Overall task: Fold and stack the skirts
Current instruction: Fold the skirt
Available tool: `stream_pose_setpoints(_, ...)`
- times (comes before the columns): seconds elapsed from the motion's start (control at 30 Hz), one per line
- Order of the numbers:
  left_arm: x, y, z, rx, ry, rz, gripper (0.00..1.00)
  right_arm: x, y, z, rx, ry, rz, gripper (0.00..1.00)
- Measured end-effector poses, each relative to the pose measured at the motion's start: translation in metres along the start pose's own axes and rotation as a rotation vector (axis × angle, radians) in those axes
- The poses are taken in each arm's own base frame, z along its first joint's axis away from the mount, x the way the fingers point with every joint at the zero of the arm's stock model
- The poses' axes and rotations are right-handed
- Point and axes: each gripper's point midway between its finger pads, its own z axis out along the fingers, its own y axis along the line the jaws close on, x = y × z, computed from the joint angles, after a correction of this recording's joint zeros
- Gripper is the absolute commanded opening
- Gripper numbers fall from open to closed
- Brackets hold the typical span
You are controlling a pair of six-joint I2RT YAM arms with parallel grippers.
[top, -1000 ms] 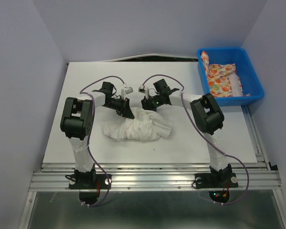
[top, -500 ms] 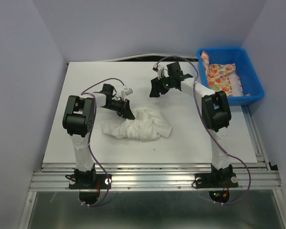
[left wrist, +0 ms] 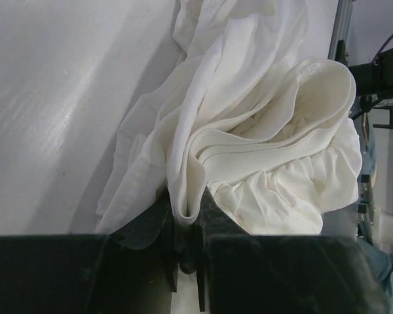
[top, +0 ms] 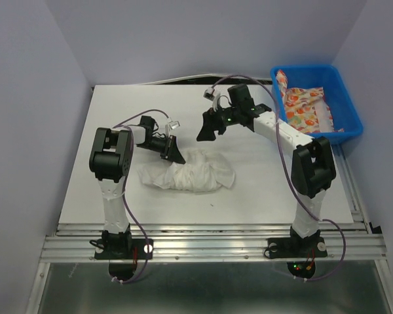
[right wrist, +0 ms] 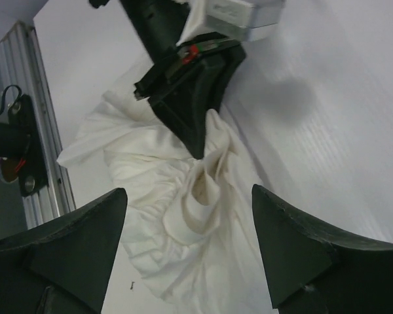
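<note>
The white ruffled skirt [top: 188,174] lies bunched in the middle of the table; it also shows in the left wrist view [left wrist: 262,150] and the right wrist view [right wrist: 183,216]. My left gripper [top: 177,157] is shut on a fold at the skirt's upper left edge; the pinch shows in the left wrist view [left wrist: 187,219]. My right gripper [top: 203,133] is open and empty, raised above the table behind the skirt, its fingers [right wrist: 72,242] spread wide. The printed orange and cream skirt [top: 302,108] lies in the blue bin.
The blue plastic bin [top: 346,98] stands at the table's back right corner. The white table top [top: 118,111] ends at an aluminium rail [top: 203,245] at the near edge. Cables loop off both arms.
My right gripper let go of the white skirt, opened and lifted back and away. The left gripper kept its hold and barely moved.
</note>
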Motion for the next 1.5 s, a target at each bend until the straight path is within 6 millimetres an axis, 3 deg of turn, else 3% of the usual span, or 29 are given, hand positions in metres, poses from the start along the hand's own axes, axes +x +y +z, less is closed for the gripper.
stream_pose_setpoints(0.13,0.000,0.000,0.001,0.044,0.009,-0.045,0.12,0.027,0.030,0.021,-0.082,0.065,-0.017,0.84)
stream_pose_setpoints(0.3,0.000,0.001,-0.002,0.079,0.003,-0.080,0.12,0.071,0.019,0.036,-0.107,0.149,0.059,0.79)
stream_pose_setpoints(0.33,0.000,0.002,-0.003,0.084,0.001,-0.087,0.13,0.081,0.015,0.039,-0.105,0.165,0.080,0.72)
stream_pose_setpoints(0.37,0.000,0.002,-0.003,0.086,0.000,-0.092,0.17,0.086,0.014,0.039,-0.105,0.172,0.089,0.54)
stream_pose_setpoints(0.43,0.000,0.003,-0.004,0.088,-0.001,-0.100,0.24,0.103,0.009,0.043,-0.099,0.195,0.123,0.33)
stream_pose_setpoints(0.53,0.000,0.003,-0.004,0.088,-0.001,-0.106,0.28,0.113,0.003,0.048,-0.082,0.201,0.146,0.14)
stream_pose_setpoints(0.57,0.000,0.004,-0.004,0.087,-0.002,-0.106,0.38,0.115,0.000,0.051,-0.076,0.200,0.148,0.07)
stream_pose_setpoints(0.73,-0.007,0.003,-0.016,0.056,-0.021,-0.104,0.62,0.130,-0.019,0.065,-0.032,0.212,0.207,0.02)
stream_pose_setpoints(0.83,-0.023,0.011,-0.041,-0.051,-0.064,-0.058,0.73,0.131,-0.021,0.070,-0.028,0.203,0.240,0.01)
stream_pose_setpoints(1.0,-0.058,0.017,-0.127,-0.309,-0.199,0.049,0.73,0.130,-0.024,0.074,-0.012,0.193,0.292,0.01)
stream_pose_setpoints(1.07,-0.073,-0.001,-0.165,-0.426,-0.247,0.142,0.73,0.130,-0.024,0.074,-0.004,0.192,0.316,0.01)
stream_pose_setpoints(1.17,-0.083,-0.047,-0.191,-0.537,-0.251,0.321,0.71,0.130,-0.025,0.075,0.003,0.190,0.337,0.01)
stream_pose_setpoints(1.3,-0.059,-0.081,-0.183,-0.588,-0.173,0.450,0.70,0.130,-0.025,0.075,0.009,0.190,0.354,0.01)
stream_pose_setpoints(1.47,-0.010,-0.082,-0.148,-0.628,-0.066,0.391,0.77,0.129,-0.024,0.075,0.012,0.190,0.383,0.01)
stream_pose_setpoints(1.5,-0.005,-0.087,-0.129,-0.642,-0.046,0.406,0.79,0.129,-0.023,0.075,0.012,0.190,0.387,0.01)
